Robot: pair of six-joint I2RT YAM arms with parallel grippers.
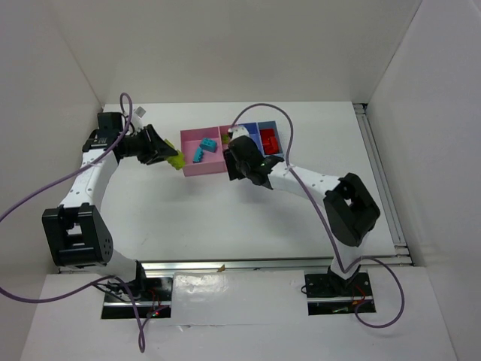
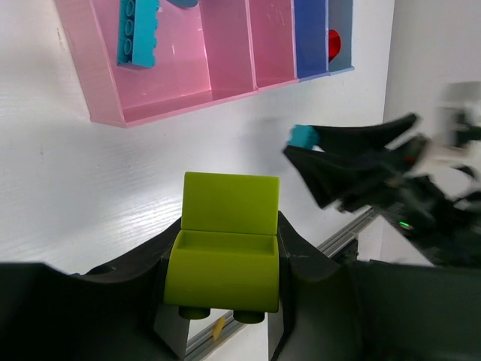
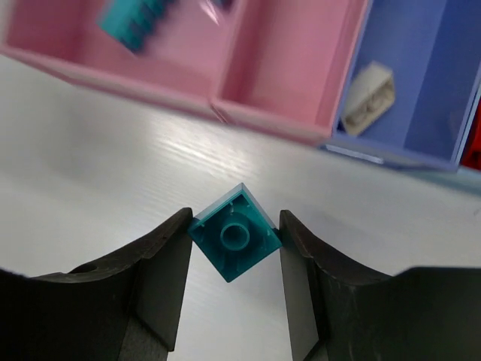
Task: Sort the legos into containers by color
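Note:
My left gripper (image 2: 225,263) is shut on a yellow-green lego (image 2: 225,241) and holds it above the table, just left of the containers (image 1: 188,170). My right gripper (image 3: 234,241) is shut on a small cyan lego (image 3: 234,242), pinched corner to corner, just in front of the containers' near wall. The containers are a joined row: a wide pink bin (image 2: 173,83) with cyan legos (image 2: 137,34), a second pink bin (image 3: 282,60), a periwinkle bin (image 3: 421,68) with a pale beige lego (image 3: 370,98), and a light blue bin with a red lego (image 1: 269,141).
In the top view the left gripper (image 1: 167,156) and the right gripper (image 1: 230,156) are close together on either side of the left pink bin. White walls enclose the table. A metal rail (image 1: 263,263) runs along its near edge.

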